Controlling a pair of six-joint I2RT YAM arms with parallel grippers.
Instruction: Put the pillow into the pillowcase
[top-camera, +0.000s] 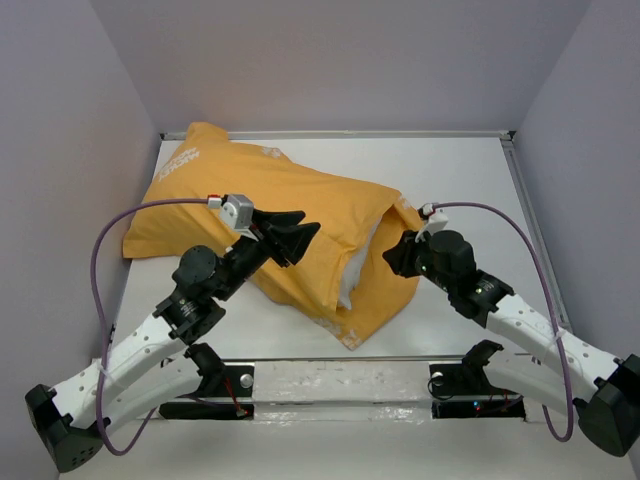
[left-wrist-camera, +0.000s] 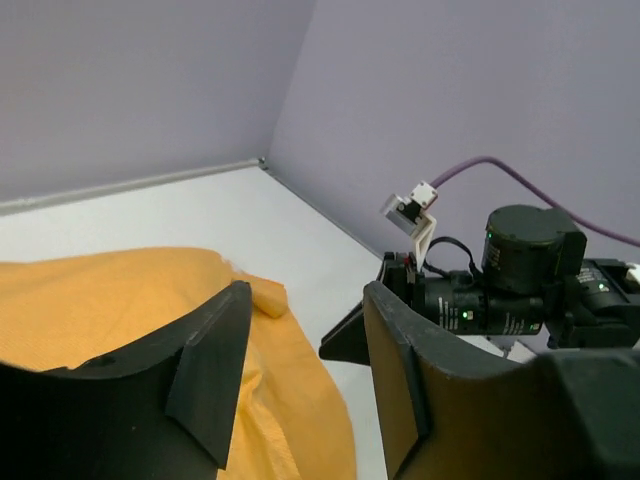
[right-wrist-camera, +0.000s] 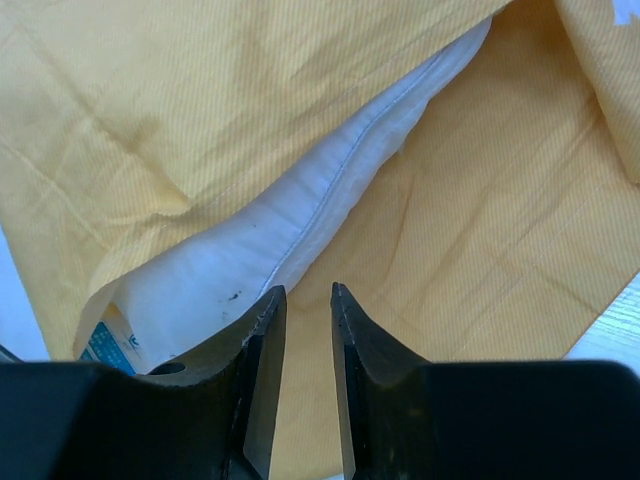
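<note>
Mostly pillow (right-wrist-camera: 300, 215) inside pillowcase (top-camera: 270, 190) — left fingers (left-wrist-camera: 210, 370) wide apart, empty; right fingers (right-wrist-camera: 262, 360) barely parted, empty.

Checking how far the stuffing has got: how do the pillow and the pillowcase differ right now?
The pillow is white and plump; the pillowcase is orange-yellow, thin and creased. The pillow is mostly hidden, only a strip showing at the opening, while the pillowcase lies in full view around it. The pillow carries a small blue tag; the pillowcase bears white lettering. Both are soft fabric.
</note>
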